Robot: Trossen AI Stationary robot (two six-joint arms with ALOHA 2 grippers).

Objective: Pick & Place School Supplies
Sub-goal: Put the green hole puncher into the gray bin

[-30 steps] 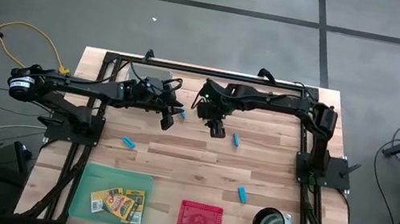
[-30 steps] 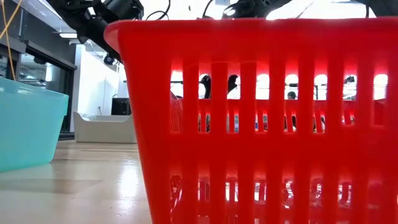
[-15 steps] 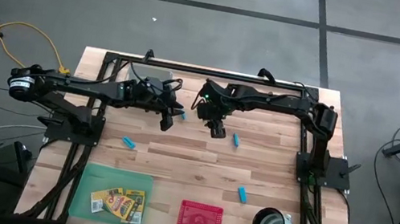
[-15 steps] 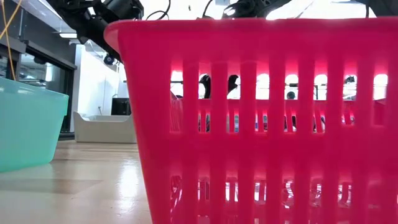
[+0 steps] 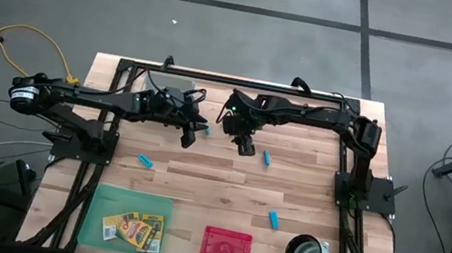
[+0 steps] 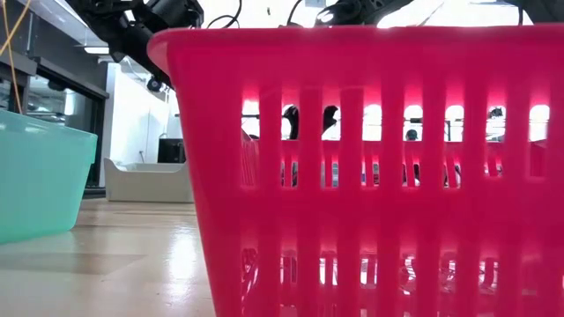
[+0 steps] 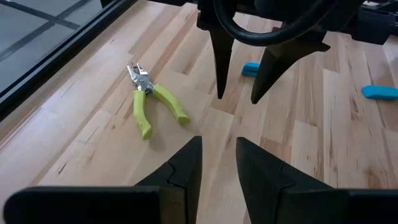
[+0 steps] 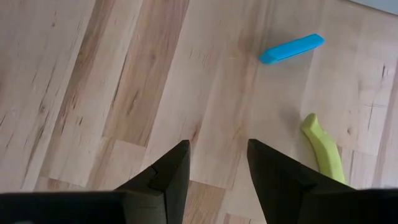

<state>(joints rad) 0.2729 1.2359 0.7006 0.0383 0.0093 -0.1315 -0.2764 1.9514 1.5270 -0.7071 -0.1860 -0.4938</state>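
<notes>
three yellow-orange crayon boxes [image 5: 134, 230] are being kept in the green tray [image 5: 103, 202] at the table's near edge; light-blue oblong pieces [image 5: 267, 158] are lying scattered on the bare wood. nothing is being held by the left gripper [image 5: 189, 137], its dark tapered fingers slightly parted above the planks, yellow-green-handled pliers [image 7: 152, 106] lying near. the right gripper [image 5: 246, 145] is being held partly open, empty, facing it.

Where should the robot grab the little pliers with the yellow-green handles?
Probably from straight above, across one yellow-green handle near the joint. The pliers lie flat on the table with their handles spread apart, so both together look too wide, while one handle is thin. The left gripper, open and empty, is nearby.
</notes>
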